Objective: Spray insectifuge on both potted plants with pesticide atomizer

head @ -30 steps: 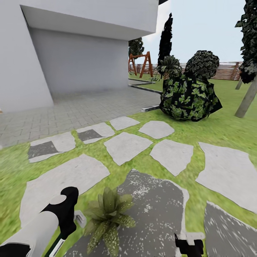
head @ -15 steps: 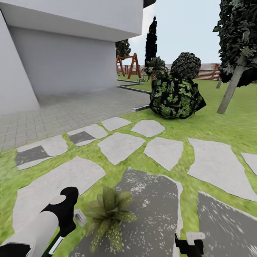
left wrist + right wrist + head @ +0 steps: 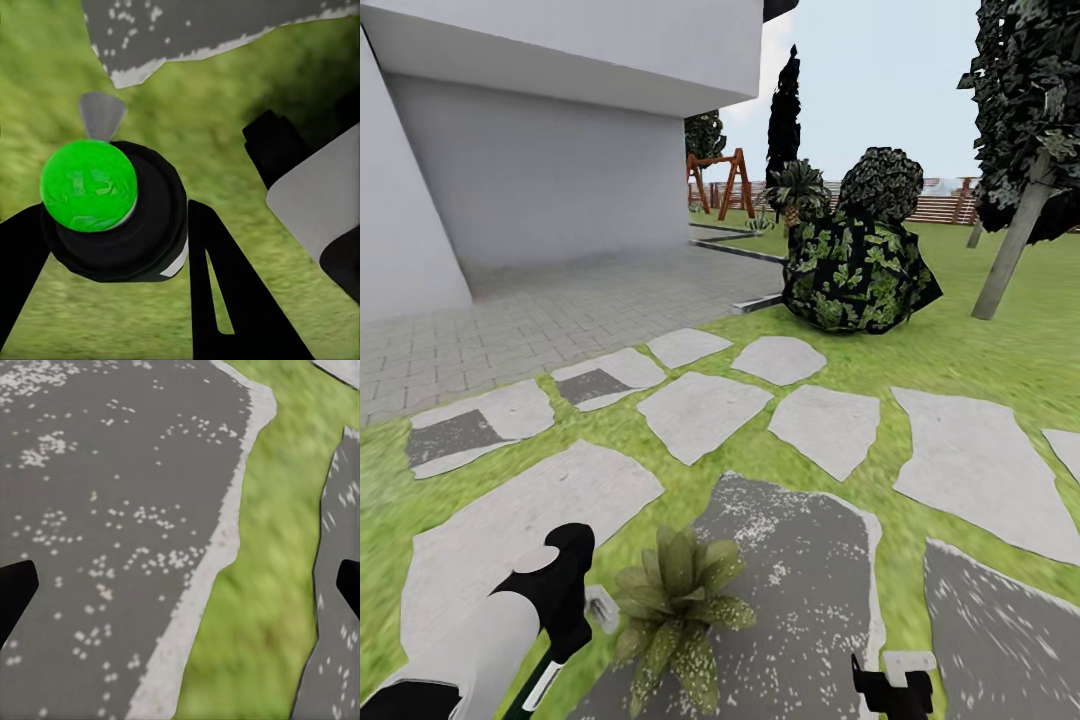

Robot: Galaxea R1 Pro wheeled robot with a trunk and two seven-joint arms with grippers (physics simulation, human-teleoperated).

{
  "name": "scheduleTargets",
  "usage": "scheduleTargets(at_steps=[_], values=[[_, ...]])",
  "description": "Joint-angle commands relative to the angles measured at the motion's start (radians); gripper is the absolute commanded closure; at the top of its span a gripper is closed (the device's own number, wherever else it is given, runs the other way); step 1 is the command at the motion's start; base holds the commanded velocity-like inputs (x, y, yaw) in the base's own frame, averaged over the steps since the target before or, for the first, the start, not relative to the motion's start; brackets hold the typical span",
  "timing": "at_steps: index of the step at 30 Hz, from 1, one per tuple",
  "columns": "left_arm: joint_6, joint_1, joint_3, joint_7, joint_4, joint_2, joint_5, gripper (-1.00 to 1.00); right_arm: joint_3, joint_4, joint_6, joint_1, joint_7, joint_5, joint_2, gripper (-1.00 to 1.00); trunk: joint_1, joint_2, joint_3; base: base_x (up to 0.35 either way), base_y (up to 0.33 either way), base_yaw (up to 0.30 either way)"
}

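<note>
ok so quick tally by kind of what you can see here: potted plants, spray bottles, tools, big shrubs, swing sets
potted plant: 1
pesticide atomizer: 1
tools: 0
large shrub: 1
swing set: 1
total: 4

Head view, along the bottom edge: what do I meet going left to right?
Left arm → potted plant on the dark stepping stone → right hand → second dark stone.
</note>
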Motion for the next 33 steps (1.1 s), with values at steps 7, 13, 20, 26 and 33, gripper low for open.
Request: scheduleTargets(at_steps=[7,13,20,26,33], values=[[0.011,-0.001,-0.005,0.013,-0.009,0.011,-0.004,1.0,0.002,0.001,-0.002,-0.001,-0.007,0.006,0.001,-1.0,0.0,0.0,-0.001,0.0,0.0,0.0],[0.012,-0.002,-0.002,0.016,-0.035,0.01,-0.003,1.0,0.002,0.001,-0.002,-0.001,-0.007,0.006,0.001,-1.0,0.0,0.0,-0.001,0.0,0.0,-0.124],[0.013,0.0,-0.001,0.017,-0.031,0.012,-0.003,1.0,0.002,0.001,-0.002,-0.001,-0.007,0.006,0.001,-1.0,0.0,0.0,-0.001,-0.004,0.01,-0.217],[0.013,0.001,0.001,0.018,-0.021,0.02,-0.003,1.0,0.002,0.001,-0.002,-0.001,-0.007,0.006,0.001,-1.0,0.0,0.0,-0.001,-0.132,0.132,-0.011],[0.013,0.025,0.001,0.017,-0.018,0.018,0.0,1.0,0.002,0.001,-0.002,-0.001,-0.007,0.006,0.001,-1.0,0.0,0.0,-0.001,-0.008,0.007,0.0]])
